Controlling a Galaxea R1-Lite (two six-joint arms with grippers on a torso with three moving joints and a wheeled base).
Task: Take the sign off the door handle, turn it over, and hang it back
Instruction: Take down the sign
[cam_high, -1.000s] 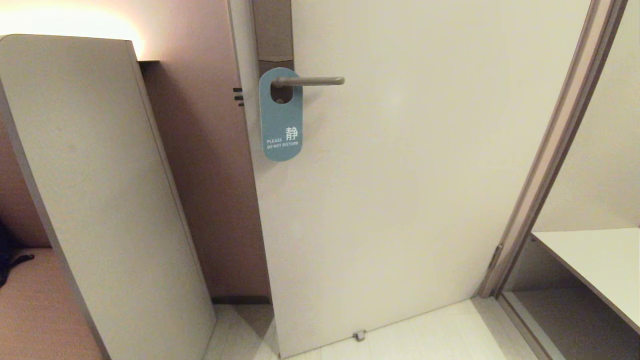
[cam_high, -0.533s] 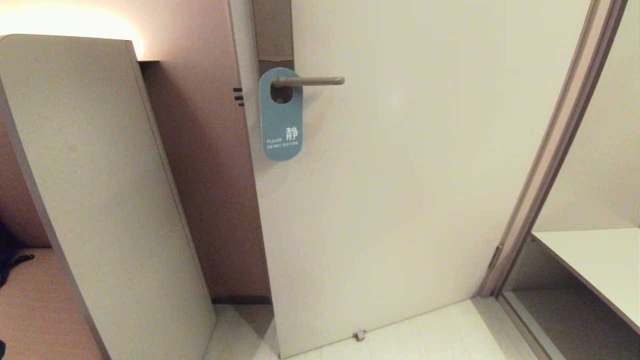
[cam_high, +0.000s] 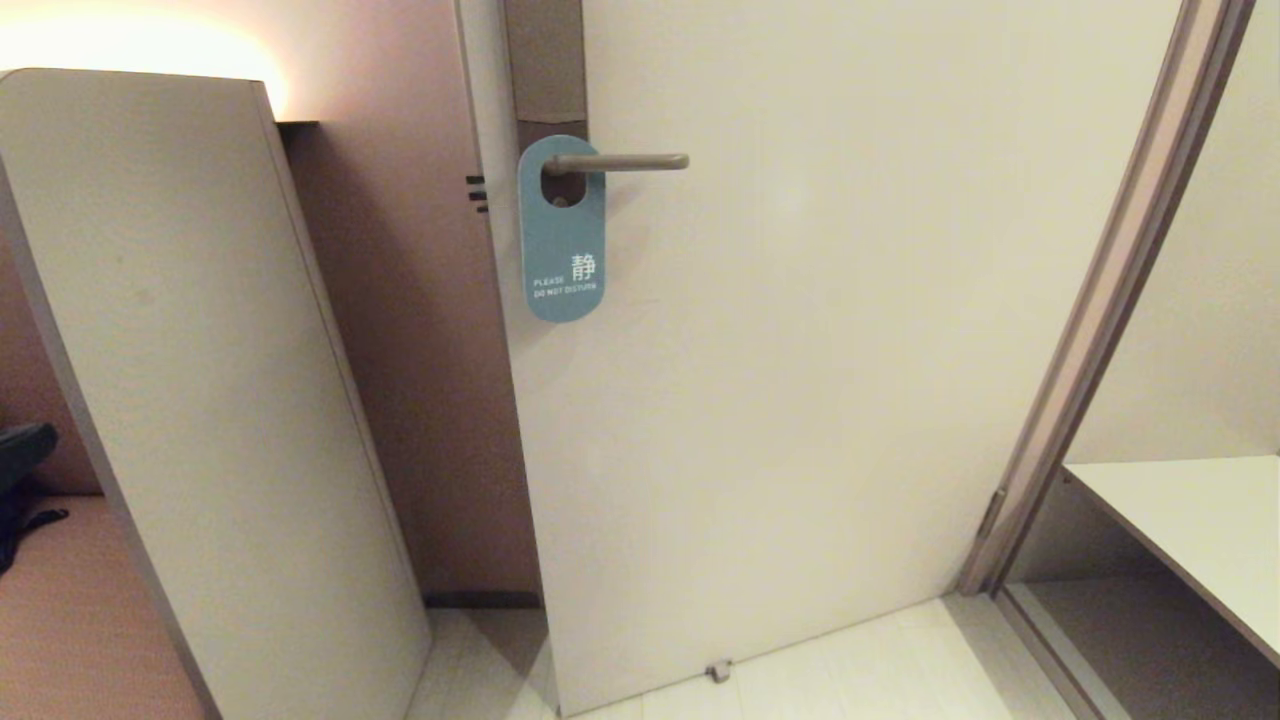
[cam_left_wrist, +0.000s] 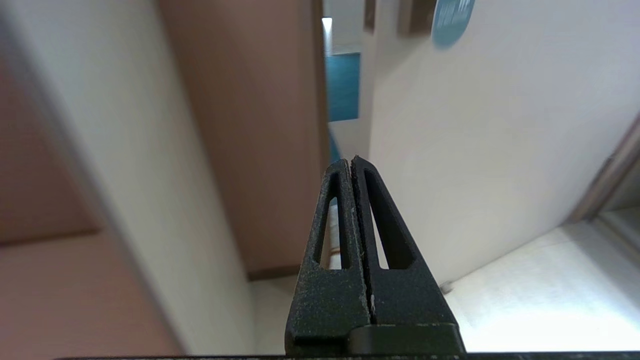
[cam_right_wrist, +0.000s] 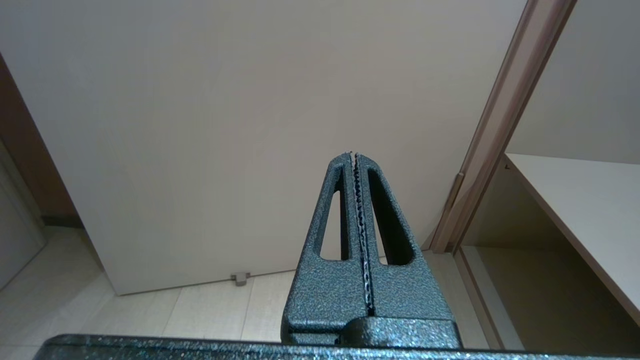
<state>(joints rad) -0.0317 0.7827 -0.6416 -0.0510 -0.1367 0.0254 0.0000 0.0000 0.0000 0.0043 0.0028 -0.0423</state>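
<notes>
The sign hangs blue side out, reading "PLEASE DO NOT DISTURB", with its oval hole over the door handle, a slim grey-beige lever on the pale door. In the left wrist view my left gripper is shut and empty, low and well short of the door, with the sign's rounded lower end far beyond it. A dark part of the left arm shows at the head view's left edge. My right gripper is also shut and empty, facing the door's lower part.
A tall pale panel leans left of the door, with a brown wall between them. A door stop sits at the door's foot. To the right are the door frame and a white shelf.
A dark part of the left arm has risen into the head view at the left edge. The sign and handle have not moved.
</notes>
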